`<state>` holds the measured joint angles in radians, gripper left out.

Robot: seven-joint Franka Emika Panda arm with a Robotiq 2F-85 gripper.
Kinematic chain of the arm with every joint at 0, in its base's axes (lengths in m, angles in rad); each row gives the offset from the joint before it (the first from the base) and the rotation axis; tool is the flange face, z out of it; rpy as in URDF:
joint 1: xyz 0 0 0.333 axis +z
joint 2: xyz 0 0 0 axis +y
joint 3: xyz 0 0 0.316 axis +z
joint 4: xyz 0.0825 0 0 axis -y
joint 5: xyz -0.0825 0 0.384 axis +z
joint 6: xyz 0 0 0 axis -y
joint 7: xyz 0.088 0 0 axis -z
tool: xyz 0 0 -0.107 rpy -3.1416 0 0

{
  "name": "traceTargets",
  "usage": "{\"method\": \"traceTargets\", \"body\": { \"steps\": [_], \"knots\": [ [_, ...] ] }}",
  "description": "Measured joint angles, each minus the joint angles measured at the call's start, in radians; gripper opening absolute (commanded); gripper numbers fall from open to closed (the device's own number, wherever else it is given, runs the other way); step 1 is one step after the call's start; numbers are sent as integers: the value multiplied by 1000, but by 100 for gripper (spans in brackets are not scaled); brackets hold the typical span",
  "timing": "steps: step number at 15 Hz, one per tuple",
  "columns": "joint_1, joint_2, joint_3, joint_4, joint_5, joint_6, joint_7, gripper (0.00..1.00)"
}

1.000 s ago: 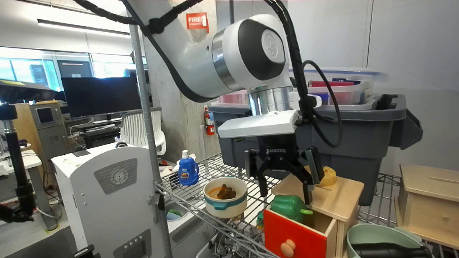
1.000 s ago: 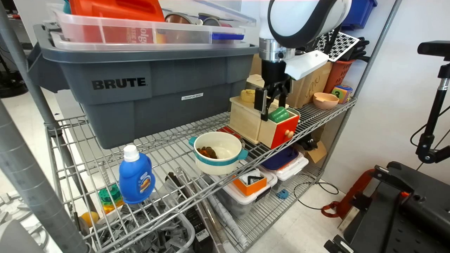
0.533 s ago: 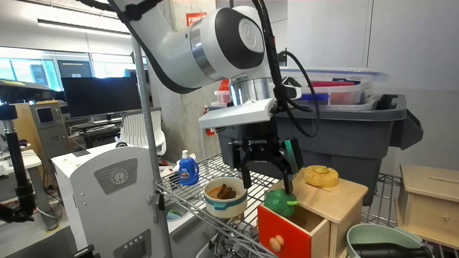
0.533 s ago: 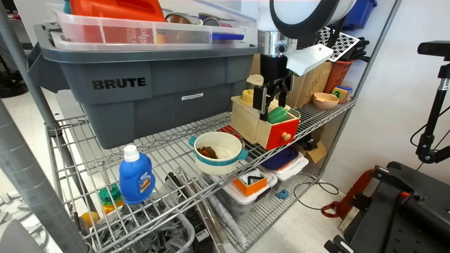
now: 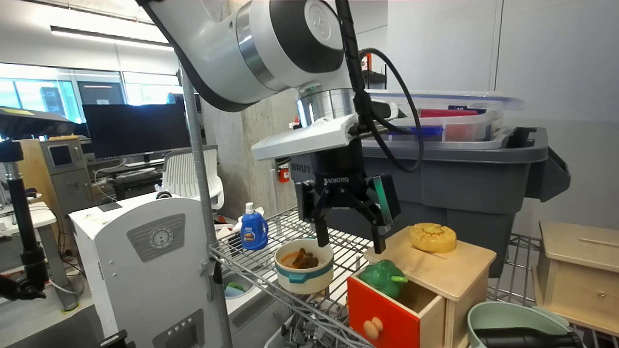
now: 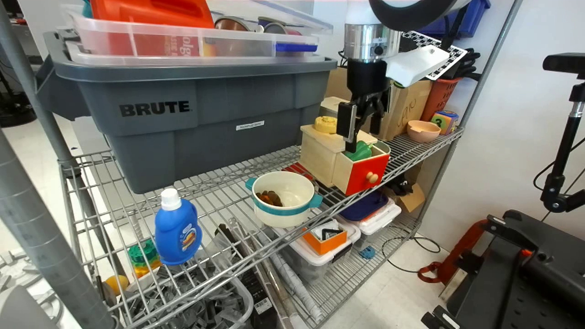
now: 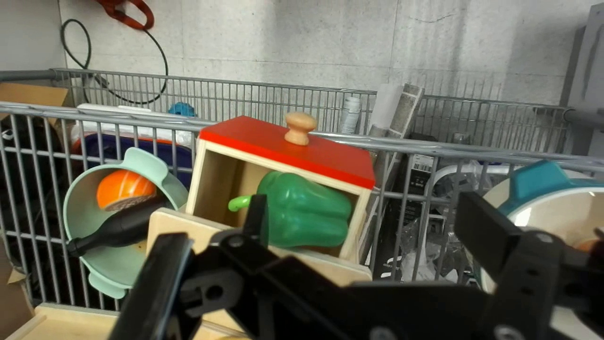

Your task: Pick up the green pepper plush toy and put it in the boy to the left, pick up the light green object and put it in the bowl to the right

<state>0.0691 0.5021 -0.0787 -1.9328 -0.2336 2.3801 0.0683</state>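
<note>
- The gripper (image 5: 350, 242) is hanging with its jaws spread wide, pinching nothing, above the open drawer (image 5: 394, 321) and apart from everything in it.
- The green pepper (image 7: 306, 210) is lying on its side inside that drawer, behind the red front on the near side.
- From the gripper, it is lying below and, as an exterior view shows, to the right: in the wrist view one finger (image 7: 256, 215) is covering part of its stem end, while the opposite one is standing out toward the cream pot (image 5: 314, 284) at right.
- Its long axis is running left to right, roughly along the drawer front, the stem pointing right toward the grey-green bowl (image 5: 508, 315).
- The jaws are spanning nearly that same line, so the grasp is probably calling for a shift right, a descent and perhaps a wrist turn.
- The near-far offset is proving hard to tell.
</note>
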Motion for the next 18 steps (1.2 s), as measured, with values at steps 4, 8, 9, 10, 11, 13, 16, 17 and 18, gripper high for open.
{"method": "traceTargets", "body": {
  "steps": [4,8,9,10,11,13,16,17,18],
  "knots": [
    [0,-23,0,-26,0,1,8,100],
    [-9,-62,-2,-73,1,18,21,100],
    [-13,-76,-3,-89,1,27,23,100],
    [-19,-88,-5,-104,2,40,23,100],
    [-25,-98,-6,-114,2,51,23,100],
    [-38,-107,-6,-121,3,68,23,100],
    [-50,-108,-6,-116,7,84,23,100],
    [-50,-107,-6,-114,10,87,23,100],
    [-50,-105,-4,-110,15,89,23,100]
  ]
}}
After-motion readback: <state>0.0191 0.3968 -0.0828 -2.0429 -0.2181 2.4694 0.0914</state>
